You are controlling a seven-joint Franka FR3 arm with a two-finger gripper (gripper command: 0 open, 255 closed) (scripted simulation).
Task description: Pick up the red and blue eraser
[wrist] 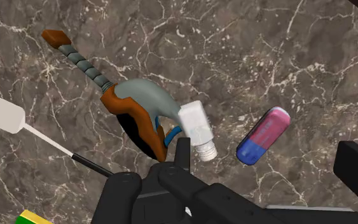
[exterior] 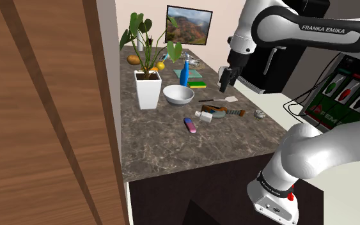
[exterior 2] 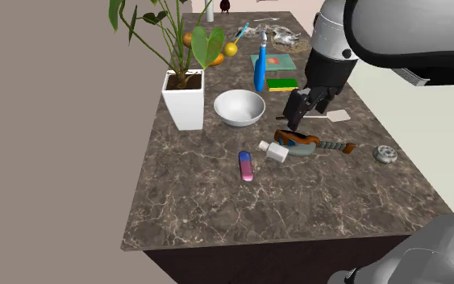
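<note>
Dark marble counter [exterior 2: 185,202] held the red and blue eraser [exterior 2: 246,165], pointing up-down, lower left of the empty, spread-wide gripper [exterior 2: 297,114].

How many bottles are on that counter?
2: a blue bottle standing near the white bowl, and a small white bottle lying beside the eraser. The plant may hide others.

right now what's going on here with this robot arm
A white robot arm is set to pick up the eraser, but has not reached it. Its black gripper hangs open and empty above the counter, close to the white bowl. The eraser, red at one end and blue at the other, lies flat on the counter beside a small white bottle, with nothing touching it.
</note>
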